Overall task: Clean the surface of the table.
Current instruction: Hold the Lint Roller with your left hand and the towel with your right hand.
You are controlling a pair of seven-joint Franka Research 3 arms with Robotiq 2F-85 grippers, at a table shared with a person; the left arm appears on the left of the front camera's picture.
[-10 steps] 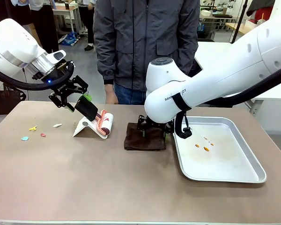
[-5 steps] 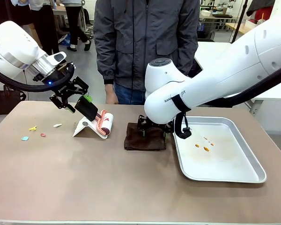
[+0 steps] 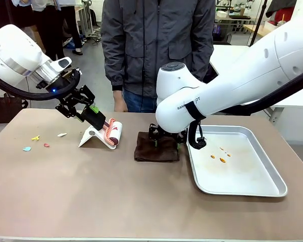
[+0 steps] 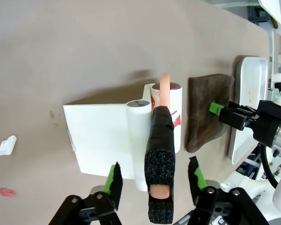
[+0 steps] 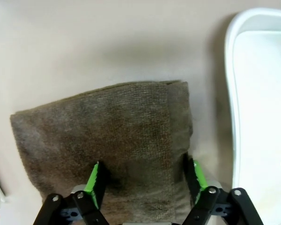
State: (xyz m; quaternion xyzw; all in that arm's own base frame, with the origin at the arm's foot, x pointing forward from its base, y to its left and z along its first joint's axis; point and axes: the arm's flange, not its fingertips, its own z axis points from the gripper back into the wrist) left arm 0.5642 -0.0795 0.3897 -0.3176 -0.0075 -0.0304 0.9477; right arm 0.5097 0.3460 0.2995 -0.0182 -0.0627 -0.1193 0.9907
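Observation:
The tan table (image 3: 91, 191) carries small coloured scraps (image 3: 35, 137) at its left. A lint roller (image 3: 112, 132) rests on a white stand (image 3: 91, 137). My left gripper (image 3: 88, 112) is tilted down over its black foam handle (image 4: 160, 154). In the left wrist view the left gripper (image 4: 154, 180) is open, one finger on each side of the handle with a gap on both sides. A folded brown cloth (image 3: 154, 150) lies mid-table. My right gripper (image 3: 166, 136) is down on its far right end. In the right wrist view the right gripper (image 5: 144, 180) stands open, fingertips on the cloth (image 5: 107, 126).
A steel tray (image 3: 252, 187) with a few orange bits (image 3: 222, 160) lies right of the cloth, its rim (image 5: 229, 93) close to my right fingers. A person in a grey jacket (image 3: 156, 45) stands at the far edge. More scraps (image 4: 7, 145) lie beside the stand (image 4: 98, 140).
My left gripper has shifted slightly right and down along the roller's handle. The right arm and the cloth have hardly moved.

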